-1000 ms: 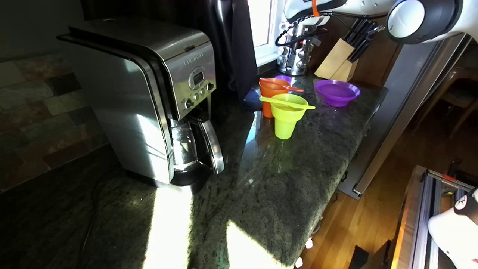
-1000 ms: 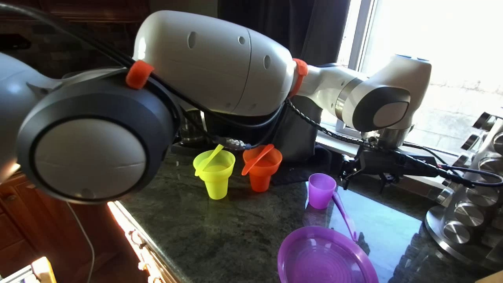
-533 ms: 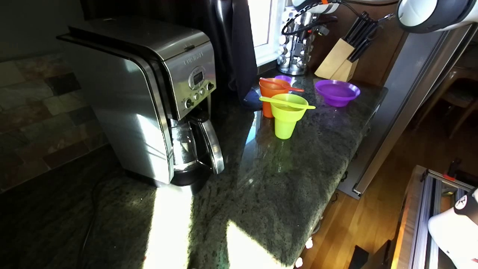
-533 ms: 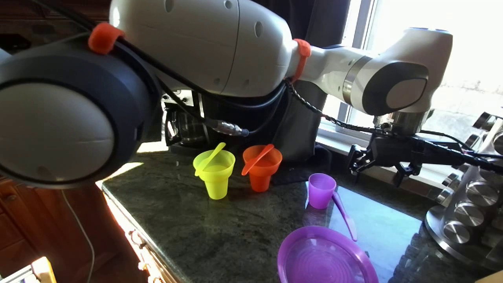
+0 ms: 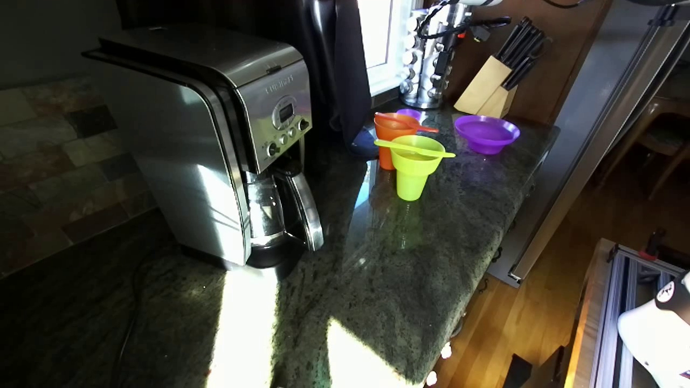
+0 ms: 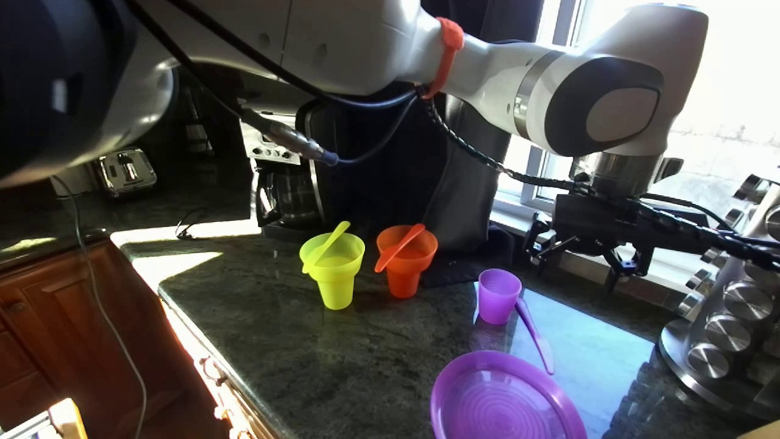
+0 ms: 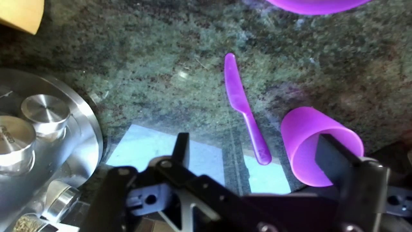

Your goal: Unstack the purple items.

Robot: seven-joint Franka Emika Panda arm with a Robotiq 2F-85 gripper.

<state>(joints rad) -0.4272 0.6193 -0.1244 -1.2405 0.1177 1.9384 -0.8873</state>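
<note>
The purple items lie spread on the dark stone counter. A wide purple bowl (image 6: 509, 402) shows in both exterior views, and its rim (image 7: 317, 6) cuts the top of the wrist view. The small purple cup (image 6: 498, 299) stands upright; behind the orange cup only its rim (image 5: 409, 113) shows. Between cup and bowl lies a purple knife (image 7: 239, 100), flat. My gripper (image 6: 576, 271) hangs above the counter near the window, right of the cup in that exterior view. Its jaws are wide apart, with nothing held. In the wrist view one finger (image 7: 333, 158) overlaps the cup's mouth.
A yellow-green cup (image 6: 338, 274) and an orange cup (image 6: 407, 268), each with a utensil across it, stand to one side. A metal spice rack (image 6: 725, 329) is close to my gripper. A knife block (image 5: 488, 86) and a coffee maker (image 5: 215, 145) also occupy the counter.
The arm has risen, and the gripper has lifted away from the counter and come nearer an exterior camera. It has stayed open. Bowl, cup and knife have not moved.
</note>
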